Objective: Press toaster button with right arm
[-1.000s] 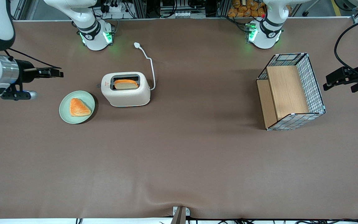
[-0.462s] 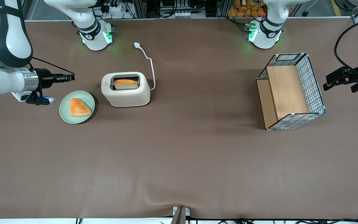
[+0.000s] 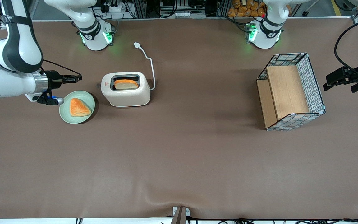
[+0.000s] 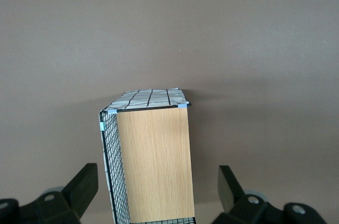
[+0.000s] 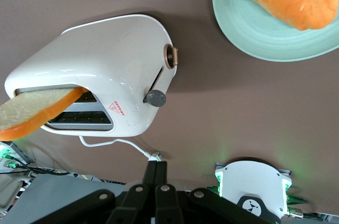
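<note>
The gripper (image 3: 77,78) of the right arm (image 3: 11,67) hangs above the table (image 3: 179,155), apart from the toaster (image 3: 126,89), and it points at the short side of the toaster. Its two fingers (image 5: 155,173) lie pressed together and they hold nothing. The forearm lies almost level over the table, and the elbow is bent upward.

The toaster button (image 5: 155,98) is a small grey knob on this short side of the toaster, and nothing touches it. A slice of bread (image 3: 126,84) stands in one slot of the toaster. The white cord (image 3: 149,67) goes from the toaster to a plug (image 3: 137,45), farther from the front camera than the toaster.

Just beside the toaster, toward the working arm's end of the table, there is a green plate (image 3: 65,115) with a pastry (image 3: 79,107). The wrist is partly over the edge of this plate.
</note>
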